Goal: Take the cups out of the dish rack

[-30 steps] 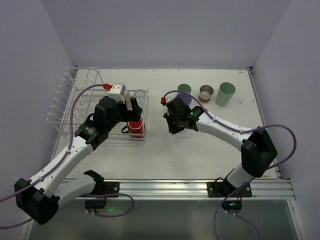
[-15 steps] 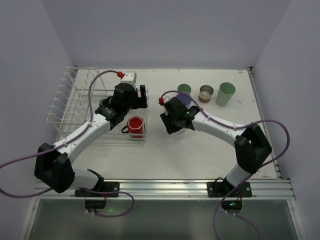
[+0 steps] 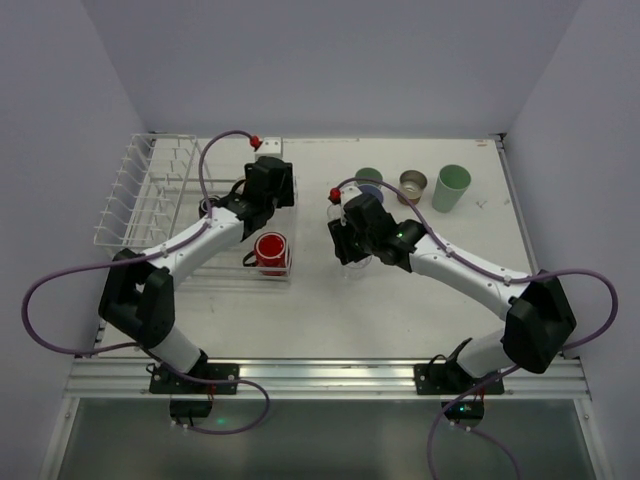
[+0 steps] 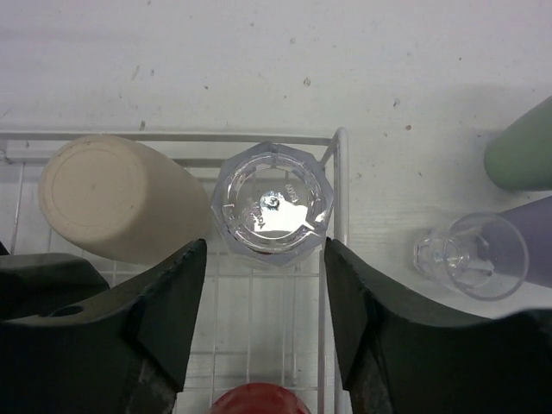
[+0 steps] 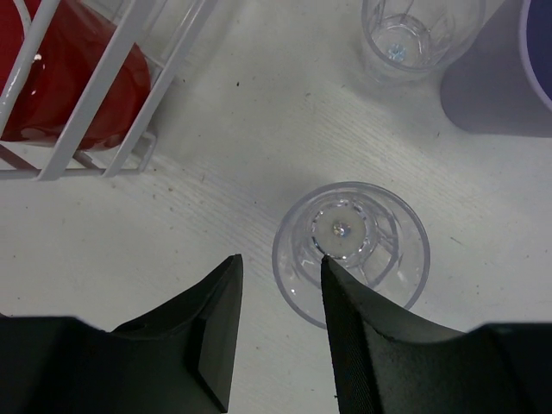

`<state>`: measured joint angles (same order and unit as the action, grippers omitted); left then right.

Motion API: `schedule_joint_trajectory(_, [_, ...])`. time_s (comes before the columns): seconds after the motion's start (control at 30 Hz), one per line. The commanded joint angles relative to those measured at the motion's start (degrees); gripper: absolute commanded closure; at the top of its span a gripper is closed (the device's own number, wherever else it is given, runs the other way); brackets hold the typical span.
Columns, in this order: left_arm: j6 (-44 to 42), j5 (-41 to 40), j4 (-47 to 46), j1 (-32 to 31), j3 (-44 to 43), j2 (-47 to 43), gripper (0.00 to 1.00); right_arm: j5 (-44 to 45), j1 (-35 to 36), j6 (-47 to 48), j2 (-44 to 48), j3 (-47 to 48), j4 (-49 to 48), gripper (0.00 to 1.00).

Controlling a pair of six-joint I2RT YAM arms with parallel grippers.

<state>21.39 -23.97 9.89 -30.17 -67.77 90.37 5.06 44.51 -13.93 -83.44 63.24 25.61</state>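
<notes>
The left gripper (image 4: 263,259) hangs over the corner of the dish rack (image 4: 338,181), jaws roughly half apart and holding nothing. A clear faceted cup (image 4: 272,205) stands upside down just ahead of its fingertips, centred on the gap, with a beige cup (image 4: 108,207) lying close on its left. A short advance and a squeeze looks sufficient. The right gripper (image 5: 279,260), jaws parted, straddles the near wall of a plain clear cup (image 5: 354,246) standing on the table (image 5: 172,216) without pinching it. It is farther from the rack.
</notes>
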Motion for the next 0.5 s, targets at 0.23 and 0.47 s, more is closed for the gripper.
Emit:
schedule_joint_trajectory(0.23, [-1.17,-1.79,-0.93,0.64,-5.88,5.52,0.28,1.44,0.05,-0.39,1.79,-1.19,-2.93,0.57])
schedule_joint_trajectory(0.47, [-1.70,-3.63,-0.40,1.87,-5.97,7.54,0.32,1.18,0.05,-0.39,1.79,-1.28,-3.46,0.57])
